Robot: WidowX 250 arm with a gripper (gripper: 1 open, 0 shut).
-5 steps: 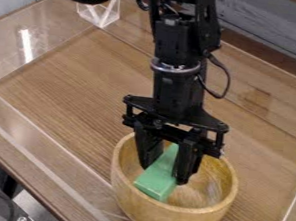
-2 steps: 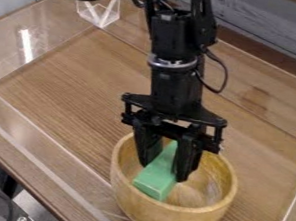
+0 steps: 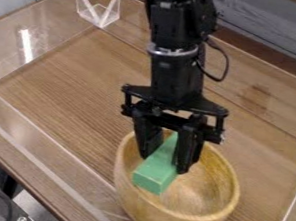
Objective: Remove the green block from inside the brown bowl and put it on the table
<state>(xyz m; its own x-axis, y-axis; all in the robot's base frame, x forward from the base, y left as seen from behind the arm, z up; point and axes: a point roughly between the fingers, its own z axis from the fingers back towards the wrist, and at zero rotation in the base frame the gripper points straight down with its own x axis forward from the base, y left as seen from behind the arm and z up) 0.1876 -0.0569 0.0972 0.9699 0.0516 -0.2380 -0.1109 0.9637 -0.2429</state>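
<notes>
One flat medium green block (image 3: pixel 157 168), tilted, in end effector (image 3: pixel 167 157).

Pretty evenly lit, soft bright indoor light, no harsh shadows anywhere. Just a faint soft shadow inside the brown bowl (image 3: pixel 177 194) under the gripper (image 3: pixel 166 153). Whitish glare streaks along the clear acrylic walls (image 3: pixel 39 35) at the left and a hazy sheen over the table (image 3: pixel 79 85) near them. Low-res and a bit soft overall, wood grain smeared, dark arm (image 3: pixel 177 35) mostly losing detail in the blacks. Green block (image 3: pixel 159 168) a muted, medium green
</notes>
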